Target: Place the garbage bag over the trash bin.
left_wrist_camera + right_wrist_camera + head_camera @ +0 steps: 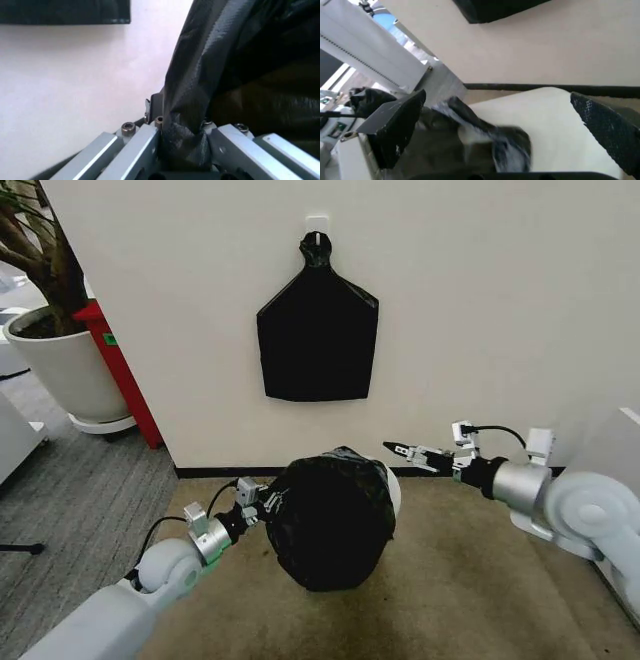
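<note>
Black, glossy plastic already covered most of the trash bin (394, 492) in the lower middle of the head view: the garbage bag (330, 520) wrapped its whole near side and its top, and only a narrow cream strip of the bin wall showed at the right edge of the bag. So the task looked far along, in my judgement; what remained was to pull the bag over that last bare part on the right and far side, and then to let it go.

Nearest to the camera, the left arm came up from the lower left corner of the head view, with its elbow low and the forearm pointing to the bin. The left tool (262, 502) was at the left side of the bin, touching the bag. In the left wrist view a twisted fold of the bag (187, 142) ran down between the two metal fingers (137, 150), which were pressed together on it.

Farther back, the right arm reached in from the right edge of the frame, almost level. The right tool (408, 451) hovered just beside the upper right of the bin, near the wall, and held nothing. In the right wrist view its dark pads (395, 131) stood wide apart, with the cream wall of the bin (555, 123) and some bag film between them.
</note>
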`<state>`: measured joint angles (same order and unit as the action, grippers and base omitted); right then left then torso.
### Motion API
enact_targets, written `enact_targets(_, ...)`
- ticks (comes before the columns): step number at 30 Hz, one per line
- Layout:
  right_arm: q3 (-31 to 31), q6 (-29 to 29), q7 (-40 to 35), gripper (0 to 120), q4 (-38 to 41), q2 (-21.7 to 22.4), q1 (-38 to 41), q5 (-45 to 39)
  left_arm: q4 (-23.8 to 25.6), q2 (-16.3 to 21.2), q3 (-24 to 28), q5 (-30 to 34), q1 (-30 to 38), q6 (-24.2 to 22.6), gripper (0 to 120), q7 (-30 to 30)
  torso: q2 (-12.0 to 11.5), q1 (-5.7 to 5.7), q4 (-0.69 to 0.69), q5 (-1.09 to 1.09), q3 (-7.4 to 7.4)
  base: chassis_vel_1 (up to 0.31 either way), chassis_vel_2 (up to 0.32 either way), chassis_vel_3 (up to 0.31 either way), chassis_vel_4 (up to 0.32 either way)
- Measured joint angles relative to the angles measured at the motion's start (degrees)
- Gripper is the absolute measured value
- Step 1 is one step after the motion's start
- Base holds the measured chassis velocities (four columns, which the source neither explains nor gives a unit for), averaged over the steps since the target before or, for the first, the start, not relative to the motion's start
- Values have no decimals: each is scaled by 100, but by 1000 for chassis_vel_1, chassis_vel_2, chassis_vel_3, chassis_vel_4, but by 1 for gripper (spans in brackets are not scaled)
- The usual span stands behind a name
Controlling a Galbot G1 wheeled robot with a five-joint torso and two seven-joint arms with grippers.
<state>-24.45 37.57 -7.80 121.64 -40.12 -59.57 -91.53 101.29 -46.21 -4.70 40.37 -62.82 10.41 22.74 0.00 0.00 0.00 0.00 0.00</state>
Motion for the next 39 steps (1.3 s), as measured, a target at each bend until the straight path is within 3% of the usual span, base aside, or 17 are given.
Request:
enact_targets(19,930,-106,-165,100,-222,-376,238,466,36,-25,45,-374,98,258,1,100,0,0,0,0,0,0,0,0,0)
enact_targets(33,1050,-126,-115,100,-805,-509,342,990,242,55,-47,-221,-53,278,1,205,0,0,0,0,0,0,0,0,0)
enact_targets(39,832,-214,-148,100,-794,-526,321,922,246,34,-47,-129,-89,281,1,181,0,0,0,0,0,0,0,0,0)
